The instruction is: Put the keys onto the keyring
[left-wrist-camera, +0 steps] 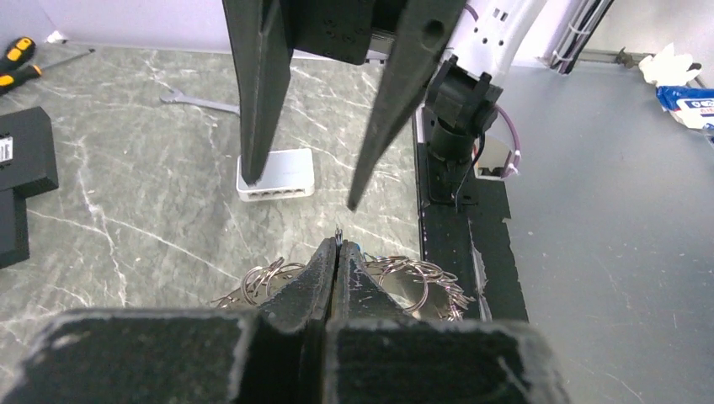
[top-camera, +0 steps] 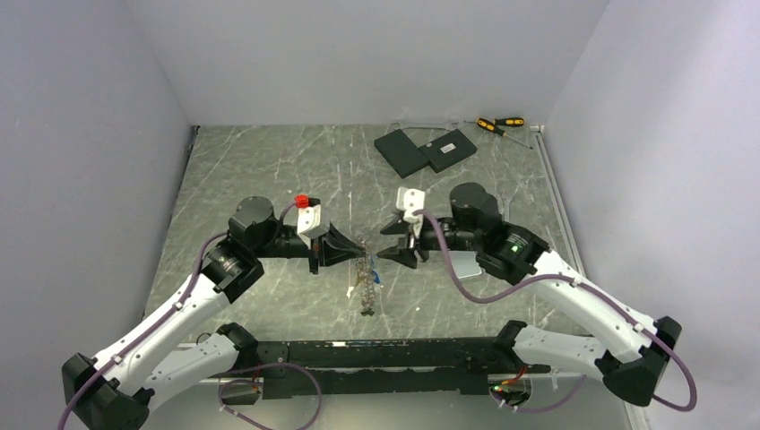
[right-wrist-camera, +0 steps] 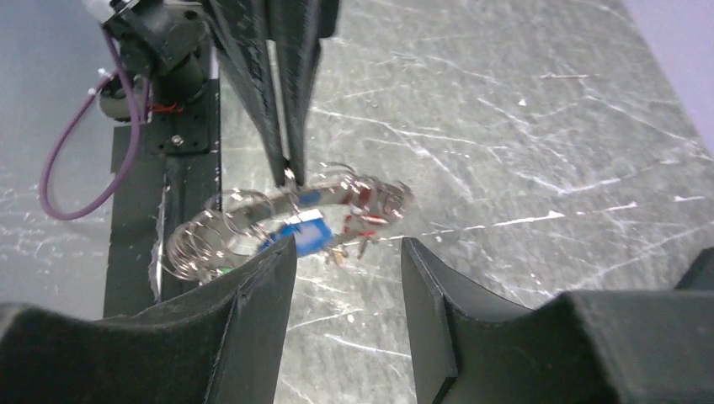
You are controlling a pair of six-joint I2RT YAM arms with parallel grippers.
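2 grippers face each other over the middle of the marbled table. the left gripper has its jaws pressed together on the thin wire of the keyring, nipping it right at the fingertips; a bit of wire pokes up just past the closed tips in the left wrist view. the right gripper has its jaws standing apart with nothing between them. it sits just beside the left one, its 2 fingers on either side of the line of the left's closed tips.

below the pinch the keyring droops as a tangle of silvery loops and small grey keys, and in the overhead view it trails toward the black base rail. whether its lower end rests on the table i cannot tell. among the loops 1 blue key is plain, with a few red keys just beside it. whether these are threaded on the ring or only lie against it is too blurred to say.

a pale rounded slab lies on the table by the right arm, and a flat spanner lies beyond it. at the far edge are 2 black boxes, touching, with 2 yellow-and-black screwdrivers near them.
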